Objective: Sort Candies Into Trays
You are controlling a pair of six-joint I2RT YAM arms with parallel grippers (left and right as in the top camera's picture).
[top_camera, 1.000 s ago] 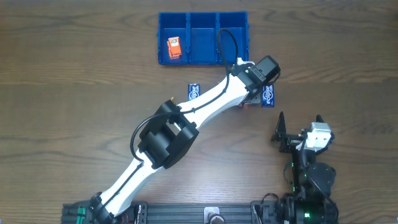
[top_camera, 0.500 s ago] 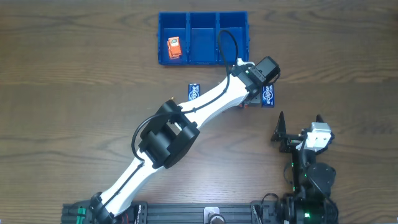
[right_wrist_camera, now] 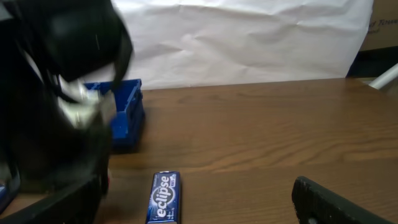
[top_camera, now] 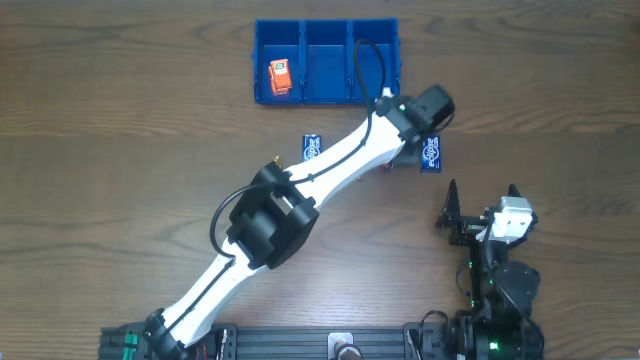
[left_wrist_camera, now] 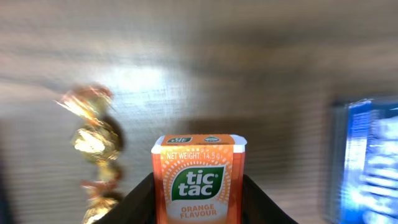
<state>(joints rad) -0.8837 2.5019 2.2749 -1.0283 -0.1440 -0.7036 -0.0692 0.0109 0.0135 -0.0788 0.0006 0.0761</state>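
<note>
Blue three-compartment plastic tray [top_camera: 326, 24] near the surface's far edge: one small orange candy box [top_camera: 280, 78] lies in its left compartment, the other two are bare. Left gripper [left_wrist_camera: 199, 202] is clenched on a second orange candy box [left_wrist_camera: 199, 180], held above the surface near the tray's right end; judged mid-delivery. Left to sort: one flat blue packet [top_camera: 312, 150], gold-foil candies [left_wrist_camera: 93, 143], another blue packet [top_camera: 431, 156]; right gripper [top_camera: 480, 203] is released, near the surface's near right corner.

table [top_camera: 120, 130]: matt grained wood | tray [top_camera: 303, 55]: glossy plastic | mint box [left_wrist_camera: 199, 180]: glossy plastic | candy [left_wrist_camera: 93, 140]: shiny foil
</note>
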